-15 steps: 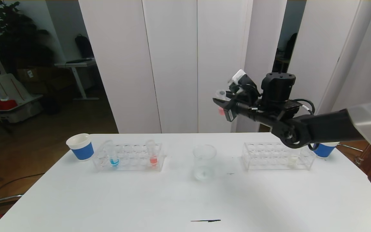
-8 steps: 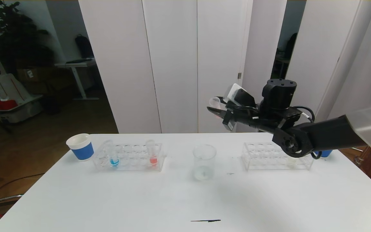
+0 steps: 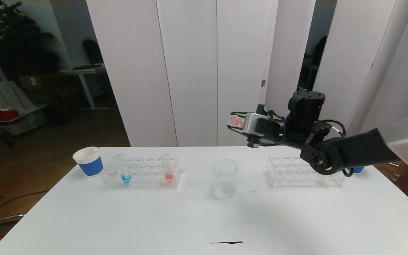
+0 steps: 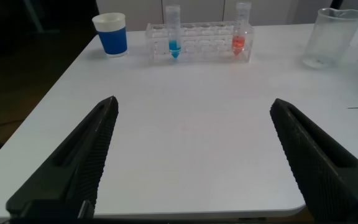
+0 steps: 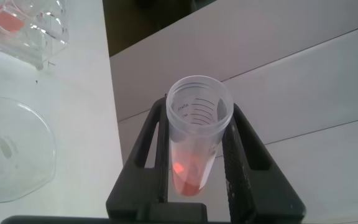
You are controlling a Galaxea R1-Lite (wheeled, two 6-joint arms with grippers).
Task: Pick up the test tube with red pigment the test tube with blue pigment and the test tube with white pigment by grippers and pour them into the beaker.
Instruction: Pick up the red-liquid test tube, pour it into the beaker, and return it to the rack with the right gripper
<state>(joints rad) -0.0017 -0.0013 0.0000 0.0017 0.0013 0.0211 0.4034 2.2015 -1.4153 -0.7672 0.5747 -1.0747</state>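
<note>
I get even, bright overhead light on the white desk point(image 3: 119, 219), with only a faint soft shadow under the right arm. The room behind at left is dim. My left wrist view's near fingers point(image 4: 73, 162) are blurred.

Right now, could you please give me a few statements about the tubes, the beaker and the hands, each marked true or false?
1. The right hand is shut on a test tube with red pigment, held in the air above the table. True.
2. The test tube with blue pigment lies flat on the table. False: it stands upright in the left rack.
3. The beaker stands between the two racks. True.
4. The left hand is shut on a paper cup. False: it is open and holds nothing, low over the table's near edge.
5. A second red-bottomed tube stands in the same rack as the blue one. True.
</note>
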